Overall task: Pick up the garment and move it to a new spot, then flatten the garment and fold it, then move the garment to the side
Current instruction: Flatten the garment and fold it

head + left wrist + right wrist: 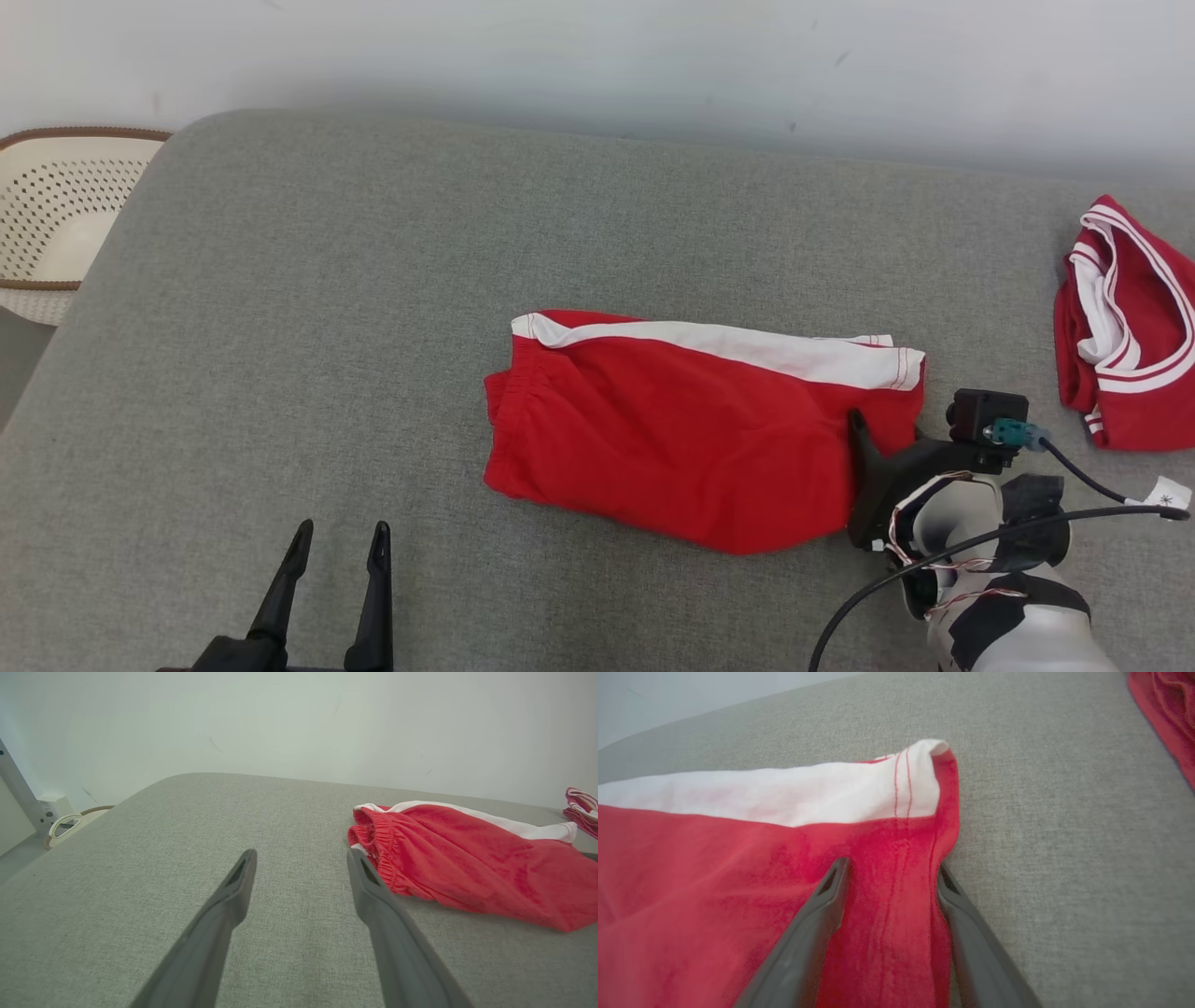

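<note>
Fingers (824, 900) of right gripper (892, 868) spread, straddling garment (691, 439) hem corner (not clamped yet). Left gripper (342, 532) splayed too, hovering over grey cushion (280, 327).

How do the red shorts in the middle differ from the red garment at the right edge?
The middle shorts lie flat; the right-edge garment is folded into a compact stack. The middle shorts have one broad white band; the right-edge garment has thin white stripes. The right gripper straddles the middle shorts' hem; the right-edge garment lies apart from it. Both are red with white trim.
</note>
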You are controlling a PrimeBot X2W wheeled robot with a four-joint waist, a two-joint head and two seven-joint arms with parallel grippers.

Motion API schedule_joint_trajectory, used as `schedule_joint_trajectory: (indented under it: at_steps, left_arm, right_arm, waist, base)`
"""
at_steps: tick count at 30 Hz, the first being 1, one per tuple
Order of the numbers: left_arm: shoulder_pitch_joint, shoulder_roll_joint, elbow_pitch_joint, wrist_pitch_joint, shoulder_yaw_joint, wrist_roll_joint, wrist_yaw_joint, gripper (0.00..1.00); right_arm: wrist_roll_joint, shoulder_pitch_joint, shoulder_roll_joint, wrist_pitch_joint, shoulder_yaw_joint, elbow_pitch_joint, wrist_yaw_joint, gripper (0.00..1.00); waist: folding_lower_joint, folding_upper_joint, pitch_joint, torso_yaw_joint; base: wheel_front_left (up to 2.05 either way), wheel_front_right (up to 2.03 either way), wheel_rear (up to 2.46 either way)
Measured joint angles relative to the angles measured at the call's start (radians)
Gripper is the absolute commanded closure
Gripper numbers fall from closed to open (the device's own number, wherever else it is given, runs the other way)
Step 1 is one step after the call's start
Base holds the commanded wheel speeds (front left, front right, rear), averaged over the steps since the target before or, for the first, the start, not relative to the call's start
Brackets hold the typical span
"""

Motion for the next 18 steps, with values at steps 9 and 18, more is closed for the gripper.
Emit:
schedule_joint_trajectory:
  at_steps: [9, 18]
  left_arm:
    - [-0.001, 0.000, 0.008, -0.003, 0.003, -0.002, 0.000, 0.00]
    - [0.020, 0.002, 0.007, -0.003, 0.011, -0.005, 0.005, 0.00]
  right_arm:
    - [0.058, -0.016, -0.010, -0.051, 0.060, 0.039, 0.001, 1.00]
    - [0.139, 0.008, -0.084, -0.058, 0.154, -0.006, 0.001, 1.00]
  waist:
    - [0.0000, 0.0001, -0.011, -0.005]
    - [0.0000, 0.0000, -0.054, -0.028]
  base:
    - [0.00, 0.00, 0.00]
    - [0.00, 0.00, 0.00]
